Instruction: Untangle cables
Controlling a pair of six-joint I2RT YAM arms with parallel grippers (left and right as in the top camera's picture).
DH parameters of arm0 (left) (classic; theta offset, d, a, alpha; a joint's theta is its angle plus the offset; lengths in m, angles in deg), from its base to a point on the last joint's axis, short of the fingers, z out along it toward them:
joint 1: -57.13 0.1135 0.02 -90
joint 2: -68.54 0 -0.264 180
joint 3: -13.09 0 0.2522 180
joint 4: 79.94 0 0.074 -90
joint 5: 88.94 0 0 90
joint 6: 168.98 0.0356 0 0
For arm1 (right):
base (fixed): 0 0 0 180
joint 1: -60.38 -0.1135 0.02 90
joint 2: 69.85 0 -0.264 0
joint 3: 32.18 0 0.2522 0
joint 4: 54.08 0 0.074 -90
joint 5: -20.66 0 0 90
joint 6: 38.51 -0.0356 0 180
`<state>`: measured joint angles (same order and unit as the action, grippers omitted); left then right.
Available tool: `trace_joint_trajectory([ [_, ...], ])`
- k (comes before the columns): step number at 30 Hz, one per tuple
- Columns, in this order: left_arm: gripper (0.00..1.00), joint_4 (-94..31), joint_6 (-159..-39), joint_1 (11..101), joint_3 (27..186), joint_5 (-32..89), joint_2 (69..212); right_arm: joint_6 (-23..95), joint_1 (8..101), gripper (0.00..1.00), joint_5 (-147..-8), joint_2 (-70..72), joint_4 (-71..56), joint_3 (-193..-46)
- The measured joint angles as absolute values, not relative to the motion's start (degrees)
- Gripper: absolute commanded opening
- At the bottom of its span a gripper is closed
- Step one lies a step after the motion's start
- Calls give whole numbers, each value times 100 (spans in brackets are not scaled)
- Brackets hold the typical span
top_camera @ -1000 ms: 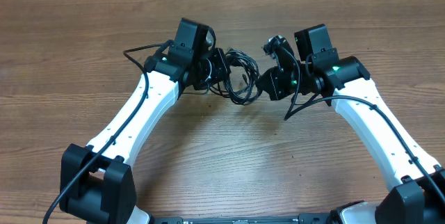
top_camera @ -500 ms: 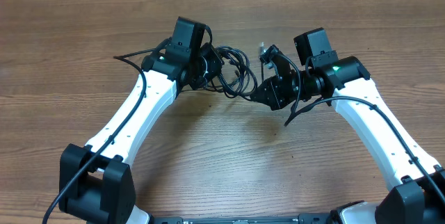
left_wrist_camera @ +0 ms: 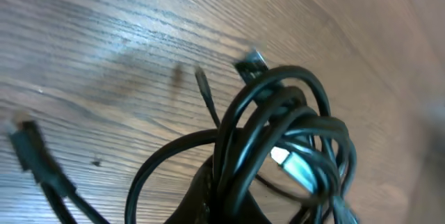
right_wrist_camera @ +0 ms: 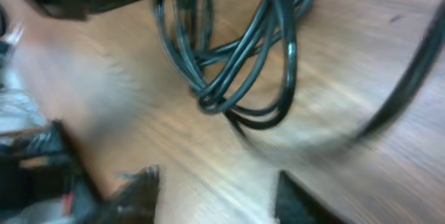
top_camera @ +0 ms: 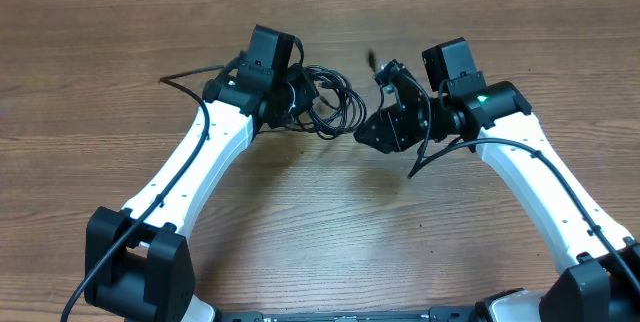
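The cables (top_camera: 335,107) are a bundle of thin black loops hanging from my left gripper (top_camera: 300,102), which is shut on them. In the left wrist view the cables (left_wrist_camera: 278,133) rise out of the closed jaws of the left gripper (left_wrist_camera: 229,206), with a silver-tipped plug (left_wrist_camera: 292,165) inside the loops. My right gripper (top_camera: 372,132) stands just right of the bundle, open and holding nothing. The right wrist view is blurred: the right gripper (right_wrist_camera: 215,196) has its fingers wide apart over bare wood, and the cables (right_wrist_camera: 243,71) lie beyond them.
The wooden table (top_camera: 320,232) runs all round. The left arm's own cable loops out to its left. A loose plug (left_wrist_camera: 24,140) hangs in the air at the left of the left wrist view. A blurred cord tip (top_camera: 372,60) shows above the right gripper.
The right gripper has opened and let go of the cables. The bundle has drawn back toward the left gripper. The right gripper has hardly moved.
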<state>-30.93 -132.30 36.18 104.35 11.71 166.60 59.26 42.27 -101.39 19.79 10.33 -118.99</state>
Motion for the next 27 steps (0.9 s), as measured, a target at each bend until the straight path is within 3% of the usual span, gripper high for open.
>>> trace_joint_trajectory([
  [4, 4, -2951, -12535, 3618, 10435, 1169, 16660, 5758, 4227, 79, -9630, 1979, 887, -11899],
  [13, 4, -3060, -11658, 3625, 10435, 1362, 16660, 5659, 4227, 84, -9219, 1979, 393, -11899],
  [24, 4, -3572, -11348, 3625, 10435, 2566, 16660, 5625, 4227, 82, -9178, 1979, 277, -11899],
  [26, 4, -3578, -11344, 3625, 10435, 2690, 16660, 5622, 4227, 79, -9178, 1979, 275, -11899],
  [27, 4, -3578, -11342, 3625, 10435, 2745, 16660, 5625, 4227, 71, -9175, 1979, 277, -11899],
])
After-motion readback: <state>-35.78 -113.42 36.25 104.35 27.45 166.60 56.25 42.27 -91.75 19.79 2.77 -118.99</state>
